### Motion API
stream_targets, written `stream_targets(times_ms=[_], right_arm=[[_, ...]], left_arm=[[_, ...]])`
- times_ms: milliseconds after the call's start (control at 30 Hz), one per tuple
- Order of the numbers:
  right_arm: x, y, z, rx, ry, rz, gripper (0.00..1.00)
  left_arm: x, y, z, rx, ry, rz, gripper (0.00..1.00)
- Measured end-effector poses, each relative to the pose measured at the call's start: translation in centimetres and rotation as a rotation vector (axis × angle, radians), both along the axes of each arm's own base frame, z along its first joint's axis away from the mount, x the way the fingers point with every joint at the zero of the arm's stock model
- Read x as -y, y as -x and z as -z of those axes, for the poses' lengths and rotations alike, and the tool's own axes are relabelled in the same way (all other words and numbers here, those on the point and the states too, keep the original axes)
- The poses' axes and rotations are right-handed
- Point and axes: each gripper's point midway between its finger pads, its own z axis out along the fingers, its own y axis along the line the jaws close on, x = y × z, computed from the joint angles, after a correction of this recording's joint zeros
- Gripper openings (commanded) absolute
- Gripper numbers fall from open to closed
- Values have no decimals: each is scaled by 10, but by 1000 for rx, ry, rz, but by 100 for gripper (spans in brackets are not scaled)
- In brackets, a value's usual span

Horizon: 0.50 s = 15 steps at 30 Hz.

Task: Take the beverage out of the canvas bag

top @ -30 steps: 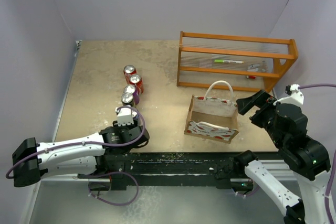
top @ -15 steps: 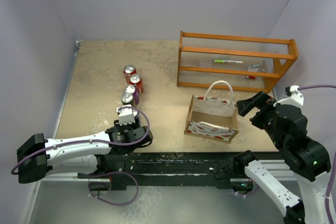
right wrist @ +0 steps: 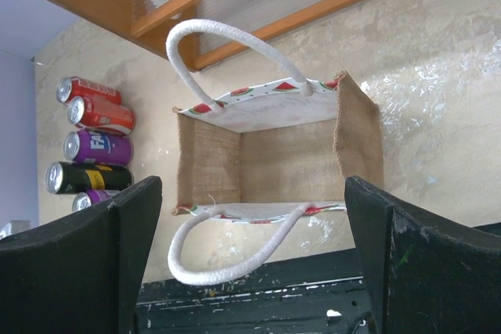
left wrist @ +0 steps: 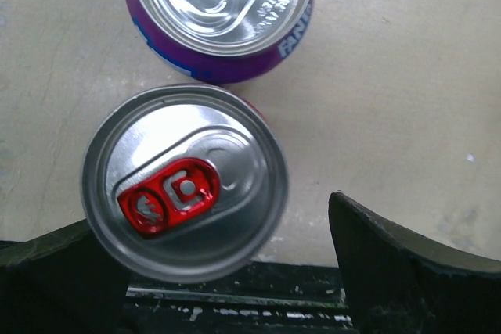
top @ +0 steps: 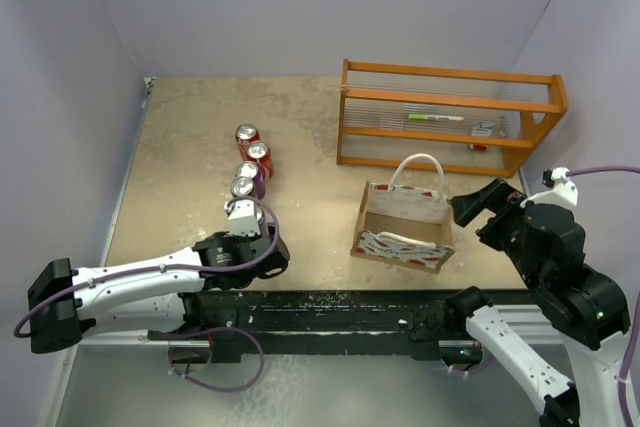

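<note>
A silver-topped beverage can (left wrist: 185, 193) with a red tab stands upright on the table by the front edge. My left gripper (left wrist: 227, 271) is open around it. The left finger (left wrist: 55, 279) sits close against the can; the right finger (left wrist: 399, 263) stands well apart. From above, the left gripper (top: 242, 227) covers this can. The canvas bag (top: 405, 222) sits upright, mouth open, and its inside (right wrist: 290, 158) shows bare fabric. My right gripper (right wrist: 250, 271) hovers open to the right of the bag, holding nothing.
A purple Fanta can (left wrist: 219, 13) stands just beyond the released can. A row of several cans (top: 250, 162) runs toward the back. The orange wooden rack (top: 450, 117) stands behind the bag. The black front rail (top: 350, 302) lies close below the left gripper.
My left gripper has opened and let go of the can, which now stands on the table. The left arm shifted slightly; the right arm has not moved.
</note>
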Motion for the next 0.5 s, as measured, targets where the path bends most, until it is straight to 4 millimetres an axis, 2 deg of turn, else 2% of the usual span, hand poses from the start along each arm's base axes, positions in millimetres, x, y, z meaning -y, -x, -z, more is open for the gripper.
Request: stream_targets(times_ms=[100, 233, 400, 500], right_arm=[[0, 1, 4, -8, -1, -1, 100], [-2, 2, 11, -29, 0, -9, 100], [-6, -1, 17, -50, 13, -34, 100], [-11, -8, 19, -66, 46, -63, 100]], left_arm=[[8, 5, -15, -30, 48, 24, 99], [20, 8, -48, -30, 107, 92, 99], [34, 2, -112, 59, 147, 239, 99], [45, -10, -164, 165, 135, 338, 99]])
